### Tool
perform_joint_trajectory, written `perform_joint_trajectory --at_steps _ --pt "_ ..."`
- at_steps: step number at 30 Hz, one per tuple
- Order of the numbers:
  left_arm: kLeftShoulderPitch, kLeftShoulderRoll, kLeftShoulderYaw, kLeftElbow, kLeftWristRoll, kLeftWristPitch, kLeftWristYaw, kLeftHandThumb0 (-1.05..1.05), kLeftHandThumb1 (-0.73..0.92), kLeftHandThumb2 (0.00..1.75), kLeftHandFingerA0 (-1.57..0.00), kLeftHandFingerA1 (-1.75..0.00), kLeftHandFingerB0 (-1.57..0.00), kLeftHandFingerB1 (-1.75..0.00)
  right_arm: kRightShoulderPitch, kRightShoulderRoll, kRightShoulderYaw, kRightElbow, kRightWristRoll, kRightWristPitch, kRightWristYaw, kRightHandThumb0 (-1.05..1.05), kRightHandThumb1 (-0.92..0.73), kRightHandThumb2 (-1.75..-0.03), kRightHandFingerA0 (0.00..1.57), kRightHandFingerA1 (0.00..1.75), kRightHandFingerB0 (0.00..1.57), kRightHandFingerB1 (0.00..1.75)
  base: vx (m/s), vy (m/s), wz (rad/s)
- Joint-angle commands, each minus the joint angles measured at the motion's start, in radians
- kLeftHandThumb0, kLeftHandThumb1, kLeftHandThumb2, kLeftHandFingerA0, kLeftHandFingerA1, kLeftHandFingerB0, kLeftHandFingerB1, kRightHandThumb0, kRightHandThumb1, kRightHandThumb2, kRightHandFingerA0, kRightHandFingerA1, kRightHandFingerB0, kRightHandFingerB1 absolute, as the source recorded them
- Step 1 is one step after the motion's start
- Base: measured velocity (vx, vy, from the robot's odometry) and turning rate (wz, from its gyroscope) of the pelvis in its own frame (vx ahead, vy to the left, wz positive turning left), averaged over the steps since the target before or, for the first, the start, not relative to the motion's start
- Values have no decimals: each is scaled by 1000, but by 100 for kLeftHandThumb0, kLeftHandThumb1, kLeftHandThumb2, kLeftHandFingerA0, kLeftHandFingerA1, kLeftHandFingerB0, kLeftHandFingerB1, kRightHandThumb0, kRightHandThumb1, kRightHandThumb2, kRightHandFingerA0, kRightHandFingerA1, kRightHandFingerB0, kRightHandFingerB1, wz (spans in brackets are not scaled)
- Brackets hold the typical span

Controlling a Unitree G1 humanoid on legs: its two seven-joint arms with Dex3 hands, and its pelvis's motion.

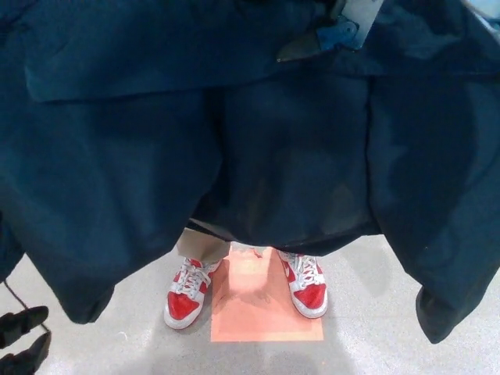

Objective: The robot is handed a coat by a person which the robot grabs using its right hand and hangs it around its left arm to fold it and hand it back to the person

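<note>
Head view shows us mostly the dark navy, smooth-woven coat (258, 156). It is spread wide and hangs between us and the person, filling the frame from the top edge down to just above the shoes. We judge it is held open like this so that it can be taken by its upper part. A broad flap folds across the top, the front panels fall to left and right, and the outer parts hang lower at either side, clear of the floor. The cloth looks light and slack, with soft creases, so it should drape readily over an arm.

At the top, right of centre, our right hand (324, 39) lies against the flap. Only a dark tip and a blue-grey part show, and we cannot tell whether it is clamped on the cloth. Our left hand (22, 340) sits low in the bottom left corner, apart from the coat, and we cannot tell its state either.

Below the hem, the person's red-and-white laced sneakers (186, 293) stand at the two sides of a pale orange square marker (262, 312) on the grey floor (375, 344).
</note>
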Motion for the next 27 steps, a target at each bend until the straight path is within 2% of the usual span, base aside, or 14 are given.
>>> perform_joint_trajectory --at_steps 1,2,3,17,18,19,20,21,22,23,24,25,26,27 --pt "10 14 1 9 6 -33 7 -32 53 107 -7 -49 -7 -49 0 29 -26 22 -110 -26 15 -91 -56 -93 0 3 0 0 0 0 0" --pt "10 14 2 10 5 -33 7 -33 53 107 -7 -49 -7 -49 0 33 -27 26 -126 -32 16 -92 -56 -93 0 3 0 0 0 0 0" --pt "12 14 3 10 3 -31 5 -63 83 65 -24 -34 -20 -31 -1 39 -26 32 -137 -37 17 -92 -55 -94 0 3 0 0 0 0 0" --pt "24 7 25 21 -17 -16 2 -65 78 63 -26 -36 -22 -32 47 83 4 103 -339 -109 -77 -87 -47 -91 0 2 0 0 0 0 0" --pt "26 10 25 19 -17 -21 -5 -33 51 105 -7 -50 -6 -49 51 92 -2 117 -339 -97 -76 -84 -46 -89 0 1 0 0 0 0 0" --pt "28 11 26 17 -16 -23 -8 -33 51 105 -7 -50 -6 -49 53 97 -7 125 -342 -94 -75 -84 -46 -89 0 1 0 0 0 0 0" --pt "26 11 25 20 -14 -27 -11 -64 80 64 -23 -35 -20 -32 57 104 -14 137 -341 -95 -69 -84 -46 -88 0 3 0 0 0 0 0" --pt "26 13 22 21 -9 -29 -7 -66 80 64 -25 -35 -21 -32 62 102 -10 150 -349 -135 -80 -39 -14 -85 1 49 0 46 0 0 0" --pt "26 15 18 22 -1 -33 0 -66 80 64 -25 -35 -21 -32 69 98 -5 168 -362 -196 -97 -39 -14 -85 1 49 0 46 0 0 0" --pt "26 16 18 23 -1 -32 -3 -65 80 64 -25 -35 -20 -31 66 103 9 176 -385 -185 -91 -95 -62 -60 22 33 24 29 0 0 0" --pt "26 16 17 23 -1 -33 -6 -66 80 64 -24 -35 -20 -31 73 113 6 187 -393 -161 -96 -89 -53 -63 85 51 56 42 0 0 0" --pt "27 17 16 22 0 -35 -8 -66 80 64 -24 -35 -20 -31 83 123 -4 196 -390 -138 -105 -89 -53 -63 85 51 56 42 0 0 0" --pt "29 17 20 24 -6 -33 -14 -66 79 63 -25 -35 -21 -31 99 126 -13 198 -396 -136 -122 -82 -65 -61 109 54 68 44 0 0 0" --pt "29 17 21 24 -7 -33 -14 -66 79 63 -25 -35 -21 -31 101 128 -16 199 -400 -137 -124 -82 -65 -61 109 54 68 44 0 0 0"
